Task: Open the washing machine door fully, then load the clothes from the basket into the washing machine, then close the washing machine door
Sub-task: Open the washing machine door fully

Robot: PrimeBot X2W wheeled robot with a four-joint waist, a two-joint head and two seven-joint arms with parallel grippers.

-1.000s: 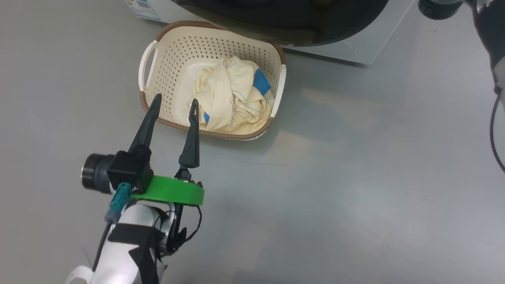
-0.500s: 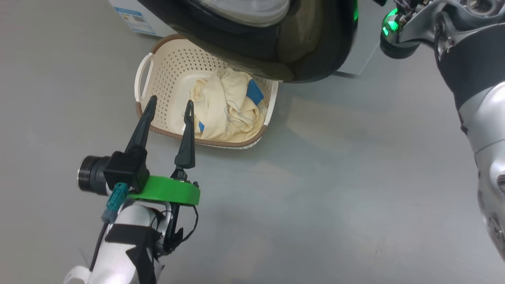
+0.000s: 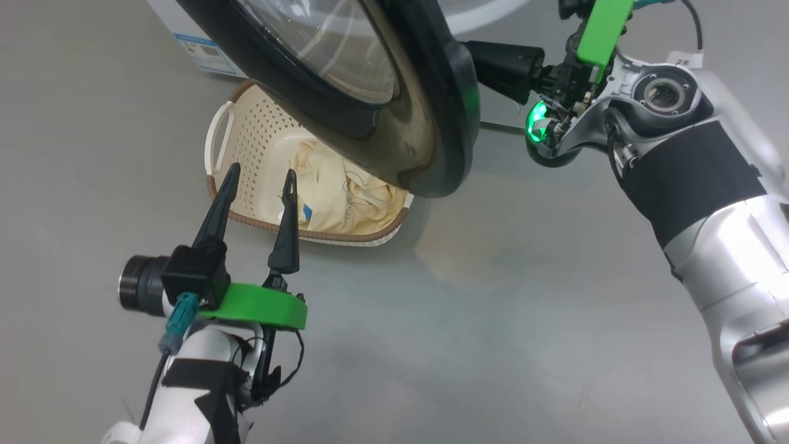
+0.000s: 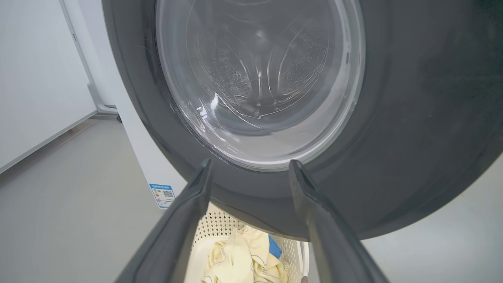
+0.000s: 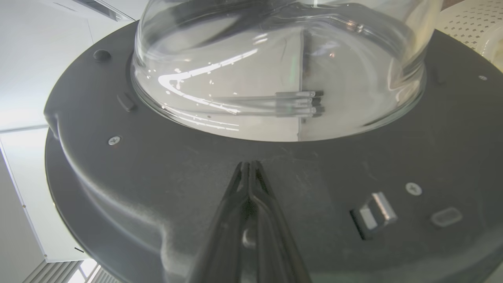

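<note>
The left tool [image 3: 261, 171], spread wide and empty, hovers by the basket [image 3: 308, 234] on the floor, which holds the clothes [image 3: 333, 197]. The washing machine door [image 3: 444, 123] hangs part-open above, the right tool [image 5: 249, 165] pinched shut against its inner face. Opening appears unfinished; an outward push seems next.

sticker [image 4: 163, 195] | set low on the white front of the washing machine [image 4: 149, 161] | blue header and a QR square are seen, print too small to be read || tag [image 3: 684, 60] | white, fixed on the right arm [image 3: 709, 203] | dark characters are printed, not legible
</note>
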